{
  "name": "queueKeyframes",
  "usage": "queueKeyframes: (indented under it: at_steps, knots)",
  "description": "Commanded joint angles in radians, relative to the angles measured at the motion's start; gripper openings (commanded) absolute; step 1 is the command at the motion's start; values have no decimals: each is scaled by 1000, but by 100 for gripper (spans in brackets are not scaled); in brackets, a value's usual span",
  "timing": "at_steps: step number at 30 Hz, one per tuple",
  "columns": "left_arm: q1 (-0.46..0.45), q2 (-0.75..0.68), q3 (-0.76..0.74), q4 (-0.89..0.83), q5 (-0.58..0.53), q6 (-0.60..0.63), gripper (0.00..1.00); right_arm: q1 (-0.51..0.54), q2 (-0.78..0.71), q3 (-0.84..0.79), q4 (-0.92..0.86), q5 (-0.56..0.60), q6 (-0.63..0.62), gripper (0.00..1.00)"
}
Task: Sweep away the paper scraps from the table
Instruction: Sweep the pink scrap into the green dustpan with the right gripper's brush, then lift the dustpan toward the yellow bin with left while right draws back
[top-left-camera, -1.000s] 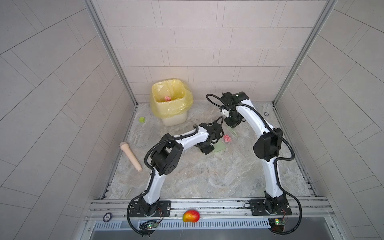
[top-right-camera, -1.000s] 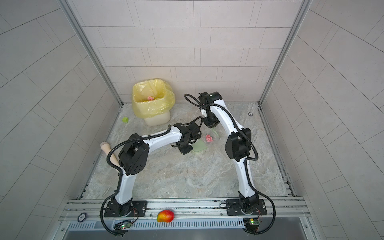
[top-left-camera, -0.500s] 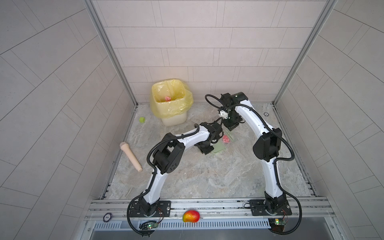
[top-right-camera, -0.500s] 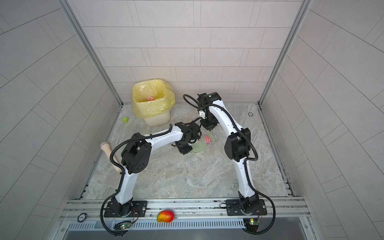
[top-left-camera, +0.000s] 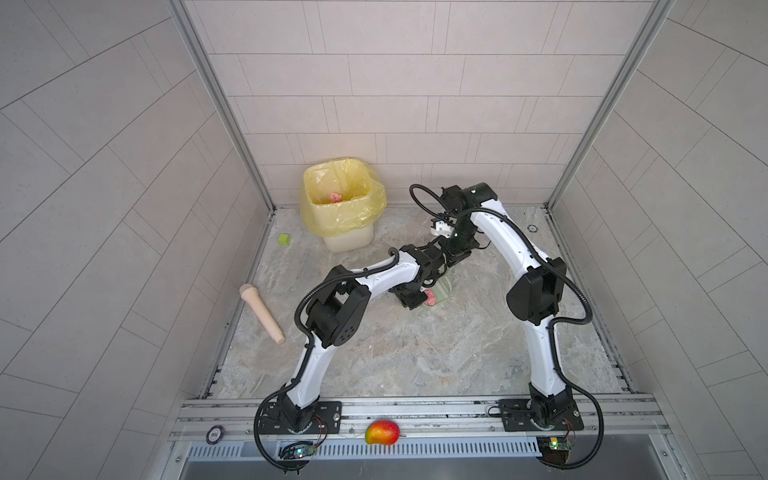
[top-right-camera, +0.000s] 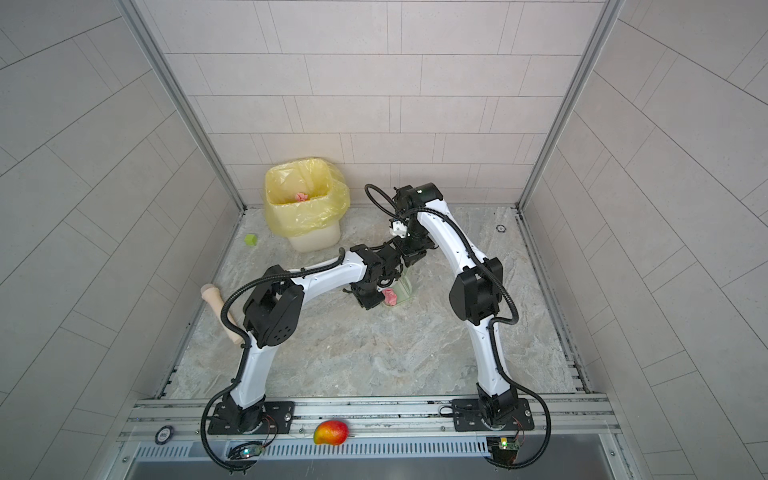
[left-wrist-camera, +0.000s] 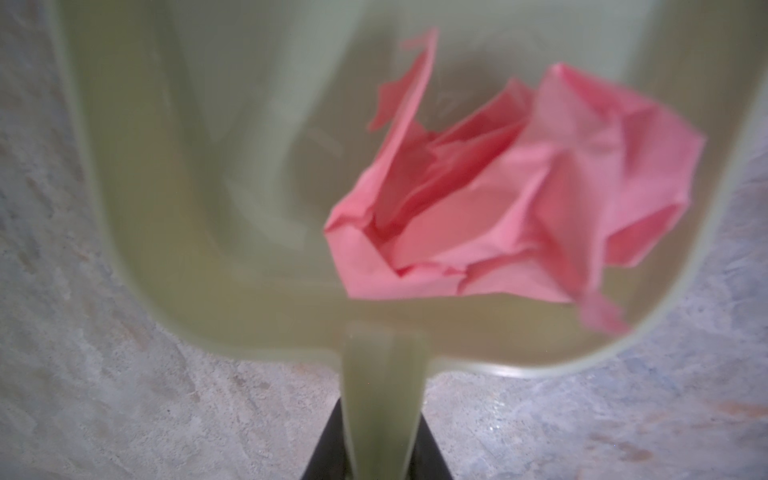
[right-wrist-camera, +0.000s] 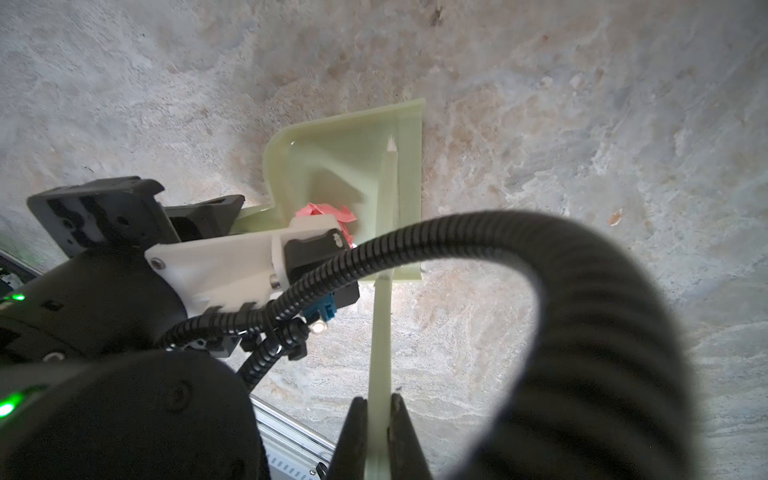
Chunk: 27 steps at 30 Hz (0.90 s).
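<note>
left wrist view: a crumpled pink paper scrap (left-wrist-camera: 519, 199) lies inside a pale green dustpan (left-wrist-camera: 208, 187), toward its handle end, with the marbled table (left-wrist-camera: 83, 374) showing around it. the left gripper (left-wrist-camera: 384, 457) has its black fingers (left-wrist-camera: 332, 457) pinched narrow on the dustpan's handle (left-wrist-camera: 384, 386). the right wrist view shows the right gripper (right-wrist-camera: 378, 419) with fingers (right-wrist-camera: 353, 436) clamped tight on a thin pale green strip (right-wrist-camera: 380, 332). its tip lies over the dustpan's open mouth; whether it touches the pan i cannot tell. in both top views the dustpan sits just below the middle of the frame, between the two wrists. in a top view, a bin (top-left-camera: 347, 239) lined with a yellow bag stands upper left of centre, with another pink scrap (top-left-camera: 336, 196) inside. a lime-green cube (top-left-camera: 284, 239) lies left of the bin, a wooden peg (top-left-camera: 262, 311) lies along the table's left edge, and a mango (top-left-camera: 382, 432) sits on the rail at the bottom.
</note>
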Motion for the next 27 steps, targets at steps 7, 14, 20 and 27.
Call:
queueKeyframes:
  at_steps: [7, 14, 20, 27]
  knots:
    - [6, -52, -70, 46, -3, -29, 0, -79, -89, 35, -82, 127, 42, 0]
    - [17, -169, -126, 106, 3, -64, 0, -131, -201, -120, 46, 74, 69, 0]
    - [26, -266, -110, 66, -18, -85, 0, -176, -347, -349, 228, -56, 113, 0]
    - [41, -349, -19, -68, -60, -104, 0, -193, -506, -607, 397, -163, 159, 0]
